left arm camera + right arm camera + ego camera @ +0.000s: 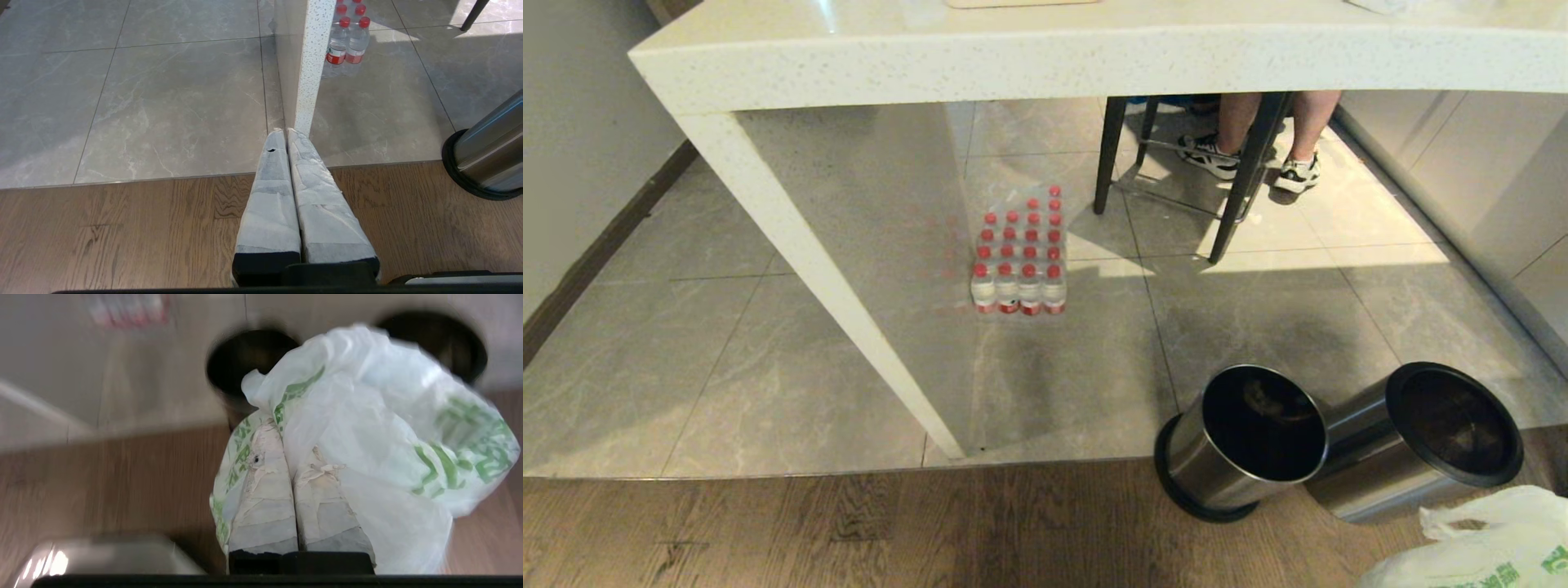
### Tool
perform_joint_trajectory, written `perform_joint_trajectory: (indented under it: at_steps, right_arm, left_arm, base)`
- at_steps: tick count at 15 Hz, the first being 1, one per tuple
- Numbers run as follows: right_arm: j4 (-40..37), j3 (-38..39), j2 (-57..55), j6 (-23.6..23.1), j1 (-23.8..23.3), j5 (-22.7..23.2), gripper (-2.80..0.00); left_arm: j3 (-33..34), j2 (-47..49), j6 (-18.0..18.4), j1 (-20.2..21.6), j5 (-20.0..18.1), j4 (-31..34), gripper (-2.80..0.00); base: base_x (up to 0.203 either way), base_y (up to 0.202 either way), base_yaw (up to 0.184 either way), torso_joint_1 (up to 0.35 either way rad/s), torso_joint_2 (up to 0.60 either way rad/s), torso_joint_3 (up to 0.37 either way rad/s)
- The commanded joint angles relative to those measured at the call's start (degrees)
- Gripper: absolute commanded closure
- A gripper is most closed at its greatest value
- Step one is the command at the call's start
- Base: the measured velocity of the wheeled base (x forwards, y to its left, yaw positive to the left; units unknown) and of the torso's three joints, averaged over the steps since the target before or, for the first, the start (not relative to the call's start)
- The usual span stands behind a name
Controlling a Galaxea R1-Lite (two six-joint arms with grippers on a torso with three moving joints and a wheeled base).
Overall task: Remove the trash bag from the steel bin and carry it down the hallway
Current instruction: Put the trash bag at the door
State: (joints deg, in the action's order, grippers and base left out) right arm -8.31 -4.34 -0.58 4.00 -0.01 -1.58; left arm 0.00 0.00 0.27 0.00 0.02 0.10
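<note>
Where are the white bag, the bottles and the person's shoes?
trash bag [367, 428], right wrist view, crinkled side.
bottles [1019, 253], head view, red caps.
shoes [1295, 173], head view, one shoe's upper.

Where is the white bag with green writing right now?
The trash bag is out of the bins, pinched in the right gripper; in the head view it shows at the bottom right corner, just before the two steel bins.

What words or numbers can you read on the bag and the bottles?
None can be read for certain.
Trash bag, pinched in the right hand: green printed characters, too crumpled and blurred to read.
Water bottles on the floor under the counter: red labels, print too small to read.
Two steel bins: no writing seen.
</note>
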Motion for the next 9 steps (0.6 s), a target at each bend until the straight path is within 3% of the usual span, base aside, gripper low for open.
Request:
perform_joint_trajectory:
  at_steps: [1, 9]
  right_arm:
    - [7.66, 2.94, 0.50, -1.12, 0.01, 0.60, 0.00]
    - [9.70, 4.86, 0.41, -2.82, 0.01, 0.97, 0.00]
  left_arm:
    - [0.00, 0.00, 0.00, 0.00, 0.05, -0.01, 0.00]
    - [0.00, 0.00, 0.00, 0.00, -0.02, -0.01, 0.00]
  base:
    - [0.000, 0.000, 0.000, 0.000, 0.00, 0.000]
    - [0.000, 0.000, 0.000, 0.000, 0.00, 0.000]
